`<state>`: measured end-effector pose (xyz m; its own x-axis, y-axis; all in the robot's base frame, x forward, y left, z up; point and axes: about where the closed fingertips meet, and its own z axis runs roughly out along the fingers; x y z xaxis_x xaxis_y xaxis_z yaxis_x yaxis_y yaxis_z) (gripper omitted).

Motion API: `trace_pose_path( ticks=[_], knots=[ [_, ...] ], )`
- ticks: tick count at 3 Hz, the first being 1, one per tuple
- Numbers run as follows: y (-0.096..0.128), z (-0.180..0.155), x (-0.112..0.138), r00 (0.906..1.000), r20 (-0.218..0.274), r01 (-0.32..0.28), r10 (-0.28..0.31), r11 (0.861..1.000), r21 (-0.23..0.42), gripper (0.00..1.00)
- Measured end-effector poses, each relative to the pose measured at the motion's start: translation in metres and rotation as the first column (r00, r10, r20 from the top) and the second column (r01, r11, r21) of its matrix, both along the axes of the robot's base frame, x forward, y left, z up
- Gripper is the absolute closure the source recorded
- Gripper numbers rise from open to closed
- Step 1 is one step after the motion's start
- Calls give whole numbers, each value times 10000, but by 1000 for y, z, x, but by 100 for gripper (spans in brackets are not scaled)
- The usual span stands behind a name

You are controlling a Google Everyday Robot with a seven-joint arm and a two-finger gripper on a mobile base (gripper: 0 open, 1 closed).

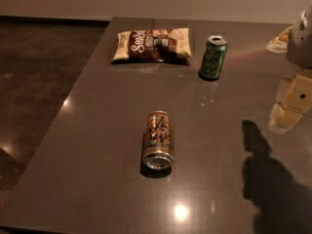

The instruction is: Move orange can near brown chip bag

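Observation:
The orange can lies on its side in the middle of the grey table, its silver top facing the front. The brown chip bag lies flat at the back of the table, dark brown centre with cream ends. The gripper hangs at the right edge of the view, above the table and well to the right of the orange can. It holds nothing and touches neither object.
A green can stands upright just right of the chip bag. A pale gripper finger hangs at the far right. The arm's shadow falls on the front right of the table. Dark floor lies left.

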<state>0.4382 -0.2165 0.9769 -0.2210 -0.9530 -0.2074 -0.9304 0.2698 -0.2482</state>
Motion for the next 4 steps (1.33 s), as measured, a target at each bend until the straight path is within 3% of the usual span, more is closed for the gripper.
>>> trace_pose_path(
  ticks=[1,2,3,4],
  knots=[
    [0,1,0,10000,23,-6,6,10000,5,0],
    [23,1,5,9976,62,-684,683,9973,274,0],
    [59,-5,10,9806,159,-1960,1954,9777,758,0],
    [100,-16,16,9360,376,-3520,3501,9319,874,0]
  ],
)
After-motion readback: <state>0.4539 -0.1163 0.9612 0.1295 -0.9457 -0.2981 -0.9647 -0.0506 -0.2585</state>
